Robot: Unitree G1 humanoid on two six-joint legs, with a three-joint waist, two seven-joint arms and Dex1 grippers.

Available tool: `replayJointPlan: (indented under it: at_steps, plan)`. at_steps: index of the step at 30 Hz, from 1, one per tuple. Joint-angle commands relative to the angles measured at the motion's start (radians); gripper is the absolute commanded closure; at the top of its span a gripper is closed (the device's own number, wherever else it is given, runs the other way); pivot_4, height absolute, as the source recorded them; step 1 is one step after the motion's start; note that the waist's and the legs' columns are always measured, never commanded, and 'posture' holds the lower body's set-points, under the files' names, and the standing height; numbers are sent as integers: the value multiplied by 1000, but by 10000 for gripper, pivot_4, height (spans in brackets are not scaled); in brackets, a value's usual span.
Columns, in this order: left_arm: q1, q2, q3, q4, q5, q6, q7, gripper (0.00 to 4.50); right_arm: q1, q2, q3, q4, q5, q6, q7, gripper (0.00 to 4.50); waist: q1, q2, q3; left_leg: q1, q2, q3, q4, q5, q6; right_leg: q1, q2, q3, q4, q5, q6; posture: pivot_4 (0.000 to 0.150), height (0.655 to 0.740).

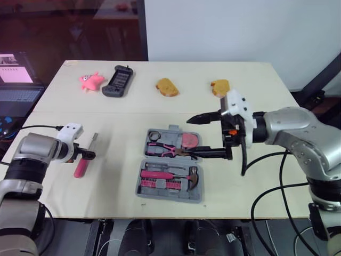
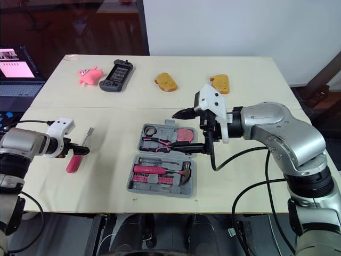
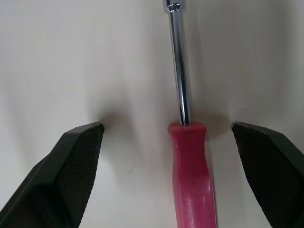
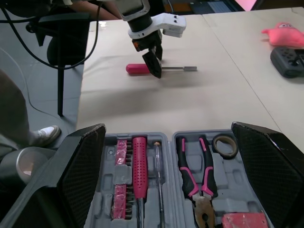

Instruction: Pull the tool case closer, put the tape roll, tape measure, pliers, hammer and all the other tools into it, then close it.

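The grey tool case (image 1: pixel 143 193) lies open at the table's middle. It holds a tape roll (image 1: pixel 154 135), pink pliers (image 1: pixel 168 150), a red tape measure (image 1: pixel 189 140), a hammer (image 1: pixel 187 175) and a clear-handled screwdriver (image 4: pixel 139 166). A pink screwdriver (image 1: pixel 81 165) lies on the table to the left of the case. My left gripper (image 3: pixel 166 126) is open, its fingers (image 3: pixel 78 152) either side of that handle, not touching it. My right gripper (image 1: pixel 191 137) is open wide over the case's right side, holding nothing.
Along the far side of the table lie a pink plush toy (image 1: pixel 91 80), a black game controller (image 1: pixel 118 81) and two toast-like toys (image 1: pixel 167 87) (image 1: pixel 220 87). A laptop (image 1: pixel 16 80) stands off the left edge. Cables hang at the front right.
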Motion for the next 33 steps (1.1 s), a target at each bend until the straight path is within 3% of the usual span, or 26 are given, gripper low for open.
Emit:
replayJointPlan:
  at_steps: [1, 5, 7, 18, 22, 28, 33]
  plan:
    - [9, -2, -15, -21, 3, 45, -31, 15854, -7, -6, -8, -8, -15, -26, -5, 0, 0, 0, 0, 0, 0, 0, 0, 0, 0, 0, 0, 0, 0, 0, 0, 1500, 7188]
    - [13, -3, -9, -26, 11, 51, -33, 36435, -8, -1, 0, -1, -32, -36, -7, 0, 1, 0, 0, 0, 0, -1, 1, 0, 0, 1, 0, 0, 1, 0, 0, 1500, 7188]
    - [11, -5, -3, -21, 21, 41, -26, 41519, -8, 1, 3, 2, -39, -40, -7, 0, 1, 0, 0, 0, 0, -1, 2, 0, 0, 1, 0, 0, 1, 0, 0, 1500, 7188]
    - [-9, 21, -26, -102, 26, -33, -126, 41516, -1, -11, 8, 1, -49, -46, 12, 0, 4, 0, 0, 0, 0, -1, 2, 0, 0, 1, 0, 0, 2, 0, 0, 1500, 7188]
    - [24, 75, -32, -282, -26, -128, -288, 41516, 7, -35, -2, -17, -37, -44, 42, 0, 3, -2, 1, -3, 0, -1, 4, 1, -2, -1, 0, 0, 2, 0, 0, 1500, 7188]
    - [67, 138, -46, -496, -40, -423, -489, 41516, 36, -111, -17, -45, -5, 56, 42, 0, -1, -2, 1, -3, 1, -1, 3, 1, -2, -1, 0, 0, 2, 0, 0, 1500, 7188]
    - [12, 150, -128, -604, -68, -463, -689, 41516, 116, -146, -88, -129, 45, 121, -15, 0, 4, -2, 1, -3, 1, 0, 4, 0, 0, -1, 0, 0, 1, 0, 0, 1500, 7188]
